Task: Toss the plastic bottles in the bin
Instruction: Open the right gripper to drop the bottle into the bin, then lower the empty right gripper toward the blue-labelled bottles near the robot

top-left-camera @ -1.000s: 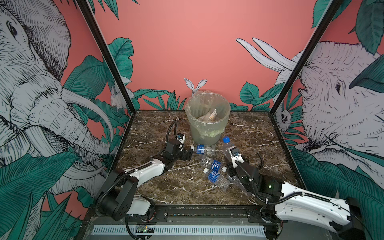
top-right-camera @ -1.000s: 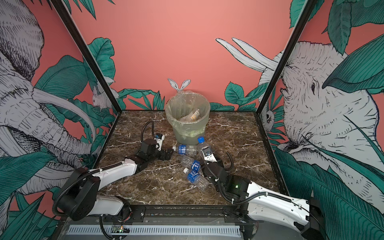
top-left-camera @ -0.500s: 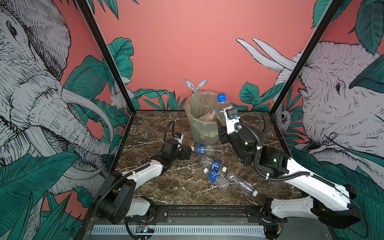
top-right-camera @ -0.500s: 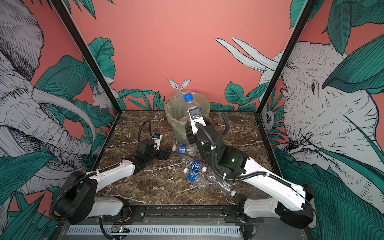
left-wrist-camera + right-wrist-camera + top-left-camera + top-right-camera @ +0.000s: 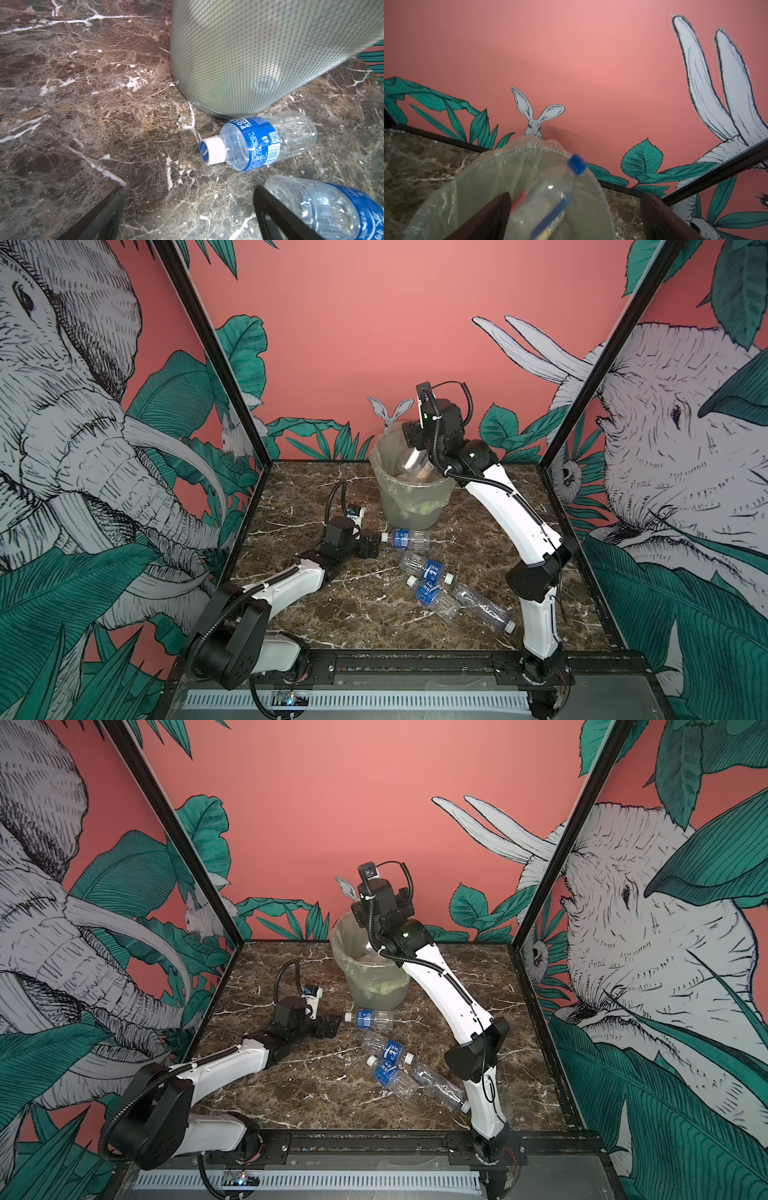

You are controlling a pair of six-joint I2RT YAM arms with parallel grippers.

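The bin point(image 5: 411, 510) point(image 5: 374, 992), grey-green with a clear bag over its rim, stands at the back middle of the marble floor. My right gripper point(image 5: 412, 438) point(image 5: 576, 195) hangs over its mouth, jaws wide apart. A clear plastic bottle point(image 5: 548, 199) with a blue cap, blurred, lies loose between the jaws and over the bag, touching neither pad firmly. Several plastic bottles lie in front of the bin: one point(image 5: 405, 539) point(image 5: 259, 141) at its base, two blue-labelled ones point(image 5: 428, 570) point(image 5: 434, 598), and a clear one point(image 5: 484, 608). My left gripper point(image 5: 372, 549) point(image 5: 189, 189) sits low and open beside the nearest bottle's white cap.
The bin wall point(image 5: 249, 52) rises close ahead of the left gripper. Black frame posts and printed walls close in the floor on three sides. A black rail point(image 5: 415, 655) runs along the front edge. The right arm point(image 5: 515, 522) arches over the right of the floor.
My right arm rose from the floor with the blue-capped bottle and reached over the bin. Its jaws then opened and the bottle came loose. The left gripper stayed put.
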